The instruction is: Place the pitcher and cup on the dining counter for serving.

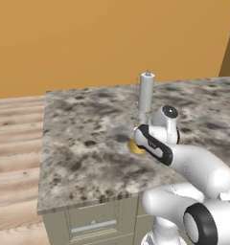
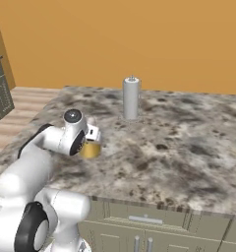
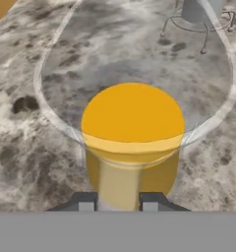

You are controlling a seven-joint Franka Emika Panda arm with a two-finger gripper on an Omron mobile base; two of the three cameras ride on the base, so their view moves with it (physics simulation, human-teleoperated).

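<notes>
**Orange-walled kitchen, robot hand at a pitcher on the stone island**

Speckled grey-brown stone tops the dining counter [image 1: 83,143], which stands before a plain orange wall on a pale wood floor. A white robot arm reaches over the near edge of that counter. Its gripper [image 3: 115,203] sits at the clear glass pitcher [image 3: 132,142], with the two dark fingertips [image 3: 84,202] on either side of its clear handle, set narrowly around it. The tips look to be against the glass, though the hand view cuts off too low to be sure they press it.

From the base cameras the pitcher [image 2: 91,148] appears as a yellow patch just beyond the hand, down at the counter surface. Whether it rests on the stone or is held just above it cannot be told. In the left base view the yellow patch [image 1: 136,147] peeks out beside the dark wrist.

Farther back on the same top, well apart from the hand, a tall grey cylinder [image 2: 131,98] stands upright. Grey-green drawer fronts [image 2: 154,224] run below the counter's near edge.
</notes>
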